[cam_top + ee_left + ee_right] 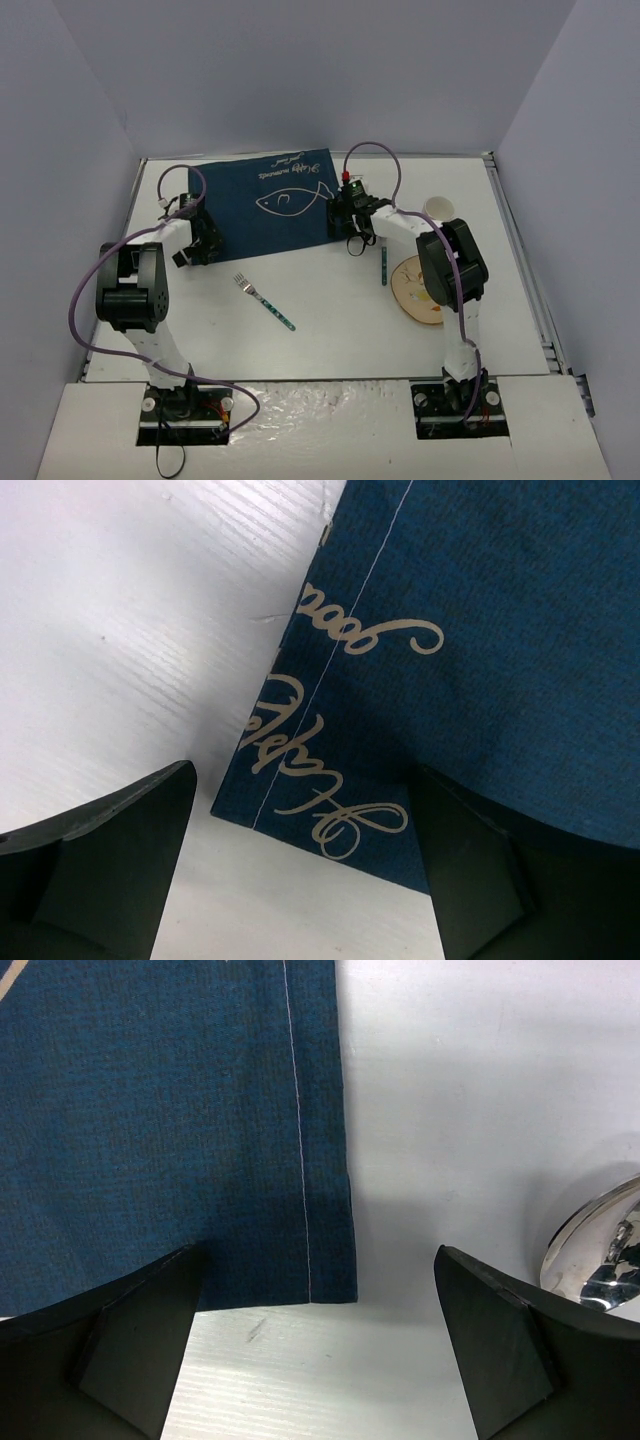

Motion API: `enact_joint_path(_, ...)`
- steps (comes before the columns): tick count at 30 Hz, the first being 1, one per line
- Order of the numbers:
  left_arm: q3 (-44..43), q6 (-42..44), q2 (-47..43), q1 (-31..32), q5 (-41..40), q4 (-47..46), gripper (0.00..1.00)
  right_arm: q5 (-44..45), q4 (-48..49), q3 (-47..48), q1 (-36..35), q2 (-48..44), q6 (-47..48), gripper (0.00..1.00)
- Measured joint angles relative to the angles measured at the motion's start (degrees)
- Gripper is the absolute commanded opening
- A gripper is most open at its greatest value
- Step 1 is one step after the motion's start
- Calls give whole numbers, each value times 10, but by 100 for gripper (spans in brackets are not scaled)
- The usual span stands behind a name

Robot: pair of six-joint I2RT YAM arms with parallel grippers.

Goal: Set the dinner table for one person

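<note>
The white dinner table (pixel 330 345) carries a dark blue fish-print mat (pixel 268 200) at the back centre. My left gripper (pixel 203 250) is open and empty over the mat's near left corner, which lies between its fingers in the left wrist view (pixel 300 780). My right gripper (pixel 349 238) is open and empty over the mat's near right corner (pixel 250 1160). A shiny spoon bowl (pixel 597 1248) lies just right of it. A fork (pixel 264 301) with a teal handle lies mid-table. A wooden plate (pixel 418 290) and a white cup (pixel 438 208) are on the right.
A slim dark-handled utensil (pixel 384 268) lies between the mat and the wooden plate. Grey walls close the table on three sides. Purple cables loop from both arms.
</note>
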State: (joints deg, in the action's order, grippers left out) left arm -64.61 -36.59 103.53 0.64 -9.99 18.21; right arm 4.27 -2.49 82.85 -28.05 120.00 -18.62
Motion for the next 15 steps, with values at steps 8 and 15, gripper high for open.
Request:
enact_joint_path(8,0,7,5,-4,1,-18,43,14,2,0,-12,8,1,75)
enact_joint_path(15,0,5,9,-19,10,-34,0,21,4,0,-18,10,0,17)
